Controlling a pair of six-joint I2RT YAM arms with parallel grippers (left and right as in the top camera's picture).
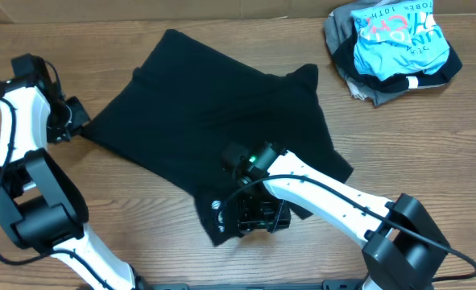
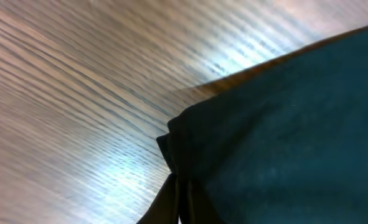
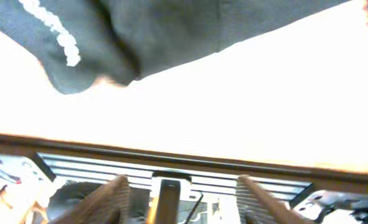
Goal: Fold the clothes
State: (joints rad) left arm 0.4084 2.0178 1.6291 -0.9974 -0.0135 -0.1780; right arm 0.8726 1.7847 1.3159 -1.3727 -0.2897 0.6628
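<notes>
The black garment (image 1: 221,113) lies spread on the wooden table, with a small white logo (image 1: 216,205) near its front edge. My left gripper (image 1: 75,121) is at the garment's left corner. In the left wrist view its fingers (image 2: 179,202) are pressed together on that corner of the black fabric (image 2: 283,137). My right gripper (image 1: 260,213) is over the garment's front part, beside the logo. In the right wrist view its fingers (image 3: 187,199) are wide apart and empty. The garment (image 3: 171,31) with its white lettering (image 3: 56,31) shows at the top of that view.
A bundle of a light-blue printed shirt (image 1: 403,36) and a grey garment (image 1: 342,36) lies at the back right corner. Bare wooden table (image 1: 431,137) surrounds the black garment. The table's front edge (image 3: 171,146) is close to my right gripper.
</notes>
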